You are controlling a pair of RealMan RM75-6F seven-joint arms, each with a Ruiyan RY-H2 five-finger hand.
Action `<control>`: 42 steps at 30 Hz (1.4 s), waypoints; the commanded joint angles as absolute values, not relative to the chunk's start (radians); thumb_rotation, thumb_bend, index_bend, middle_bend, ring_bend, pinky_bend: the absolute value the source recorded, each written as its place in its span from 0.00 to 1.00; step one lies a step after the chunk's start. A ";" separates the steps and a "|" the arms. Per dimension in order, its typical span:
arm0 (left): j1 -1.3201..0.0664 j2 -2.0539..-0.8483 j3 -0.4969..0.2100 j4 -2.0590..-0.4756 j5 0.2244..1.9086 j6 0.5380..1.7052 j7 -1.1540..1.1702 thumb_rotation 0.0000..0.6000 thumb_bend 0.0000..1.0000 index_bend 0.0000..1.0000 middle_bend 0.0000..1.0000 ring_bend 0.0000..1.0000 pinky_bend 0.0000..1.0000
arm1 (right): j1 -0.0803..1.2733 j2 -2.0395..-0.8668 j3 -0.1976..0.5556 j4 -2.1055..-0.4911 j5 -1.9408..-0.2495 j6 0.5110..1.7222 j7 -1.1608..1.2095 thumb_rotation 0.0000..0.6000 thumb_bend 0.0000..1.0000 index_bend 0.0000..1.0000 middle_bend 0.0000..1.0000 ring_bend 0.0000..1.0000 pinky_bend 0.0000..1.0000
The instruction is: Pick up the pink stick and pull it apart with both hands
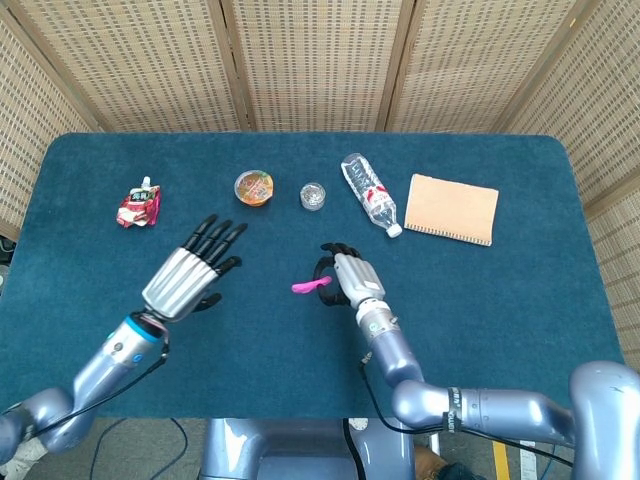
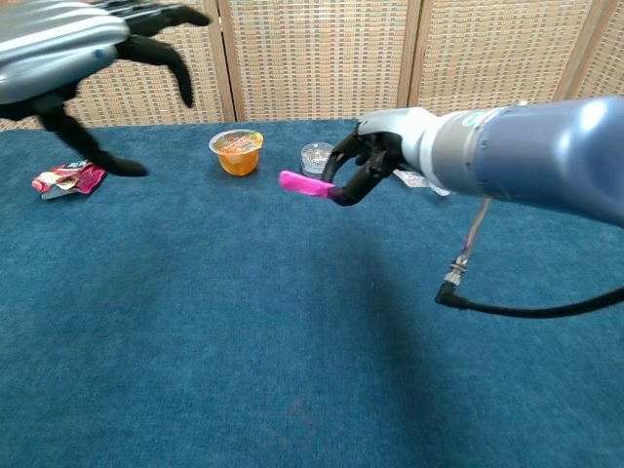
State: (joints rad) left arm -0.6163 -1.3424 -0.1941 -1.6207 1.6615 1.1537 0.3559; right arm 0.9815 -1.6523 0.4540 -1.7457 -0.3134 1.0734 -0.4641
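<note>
Right robot hand (image 1: 350,280) pinches pink stick (image 1: 309,286); left robot hand (image 1: 185,280) spread; bottle (image 1: 371,194) label seemingly unreadable.

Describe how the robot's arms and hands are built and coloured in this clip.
Both arms are silvery blue-grey metal. Each hand, left hand and right hand, has a ribbed silver back and black fingers. A blue ring marks the left wrist. A thin black cable hangs under the right arm.
</note>
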 commanded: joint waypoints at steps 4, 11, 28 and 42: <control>-0.703 -1.477 -0.216 -1.509 1.698 1.150 0.298 1.00 0.09 0.43 0.00 0.00 0.00 | 1.010 -1.688 0.456 -1.746 -0.293 1.106 -0.473 1.00 0.63 0.66 0.20 0.00 0.00; -0.743 -1.561 -0.211 -1.437 1.679 1.137 0.317 1.00 0.10 0.45 0.00 0.00 0.00 | 1.029 -1.719 0.463 -1.736 -0.279 1.129 -0.468 1.00 0.63 0.66 0.20 0.00 0.00; -0.756 -1.623 -0.163 -1.364 1.667 1.157 0.305 1.00 0.18 0.51 0.00 0.00 0.00 | 1.035 -1.727 0.469 -1.726 -0.277 1.136 -0.458 1.00 0.63 0.67 0.20 0.00 0.00; -0.759 -1.627 -0.147 -1.352 1.648 1.168 0.303 1.00 0.22 0.51 0.00 0.00 0.00 | 1.028 -1.711 0.463 -1.730 -0.279 1.126 -0.450 1.00 0.63 0.67 0.20 0.00 0.00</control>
